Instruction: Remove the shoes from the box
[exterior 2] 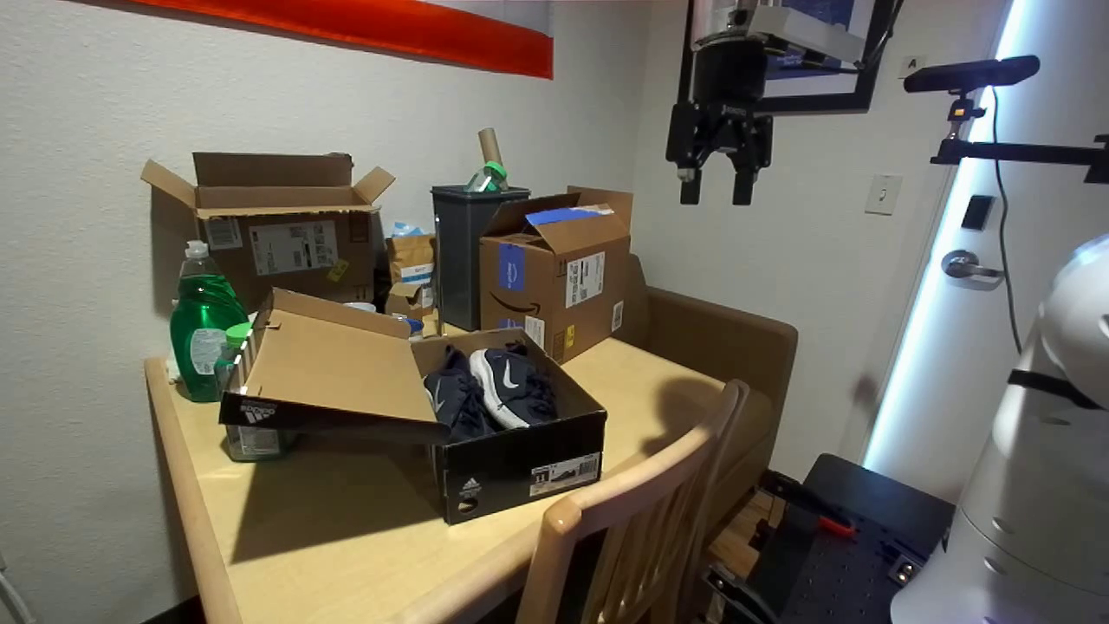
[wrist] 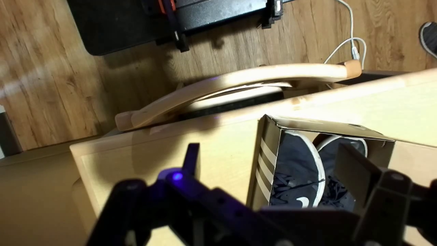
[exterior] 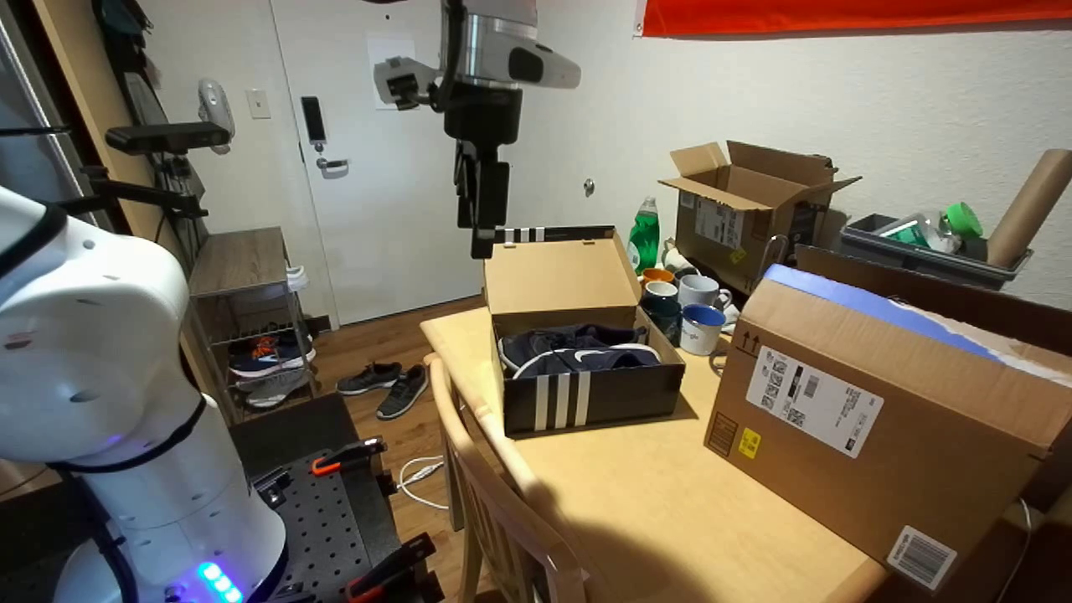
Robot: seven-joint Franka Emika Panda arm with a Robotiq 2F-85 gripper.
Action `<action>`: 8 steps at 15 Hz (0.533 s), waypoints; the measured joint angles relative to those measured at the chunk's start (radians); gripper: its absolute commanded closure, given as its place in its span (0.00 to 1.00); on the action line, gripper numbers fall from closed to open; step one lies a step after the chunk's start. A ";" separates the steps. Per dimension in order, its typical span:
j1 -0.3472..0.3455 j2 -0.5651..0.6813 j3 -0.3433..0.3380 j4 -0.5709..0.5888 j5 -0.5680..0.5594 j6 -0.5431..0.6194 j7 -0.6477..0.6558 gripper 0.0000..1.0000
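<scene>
Gripper hangs empty, jaws parted; shoes lie side by side inside the box. Scant finger room likely beside them: a misaligned descent could snag and drag the box.

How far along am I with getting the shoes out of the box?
Early. Done: the lid of the box is open, exposing the shoes. In hand: nothing; the pincer hangs open and empty in mid-air. Left: the whole removal, since both shoes lie inside the box; each has yet to be lifted out.
</scene>
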 measured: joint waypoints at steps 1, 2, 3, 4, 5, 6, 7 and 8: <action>0.000 0.003 0.000 0.004 0.000 0.000 0.000 0.00; 0.000 0.008 0.001 0.011 0.000 0.000 0.000 0.00; 0.001 0.014 0.002 0.020 0.000 0.000 0.000 0.00; 0.002 0.023 0.004 0.031 0.000 0.000 0.000 0.00; 0.004 0.034 0.006 0.043 0.000 0.000 0.000 0.00; 0.007 0.046 0.008 0.059 0.000 0.000 0.000 0.00; 0.010 0.060 0.011 0.075 0.000 0.000 0.000 0.00; 0.012 0.076 0.014 0.093 0.000 0.000 0.000 0.00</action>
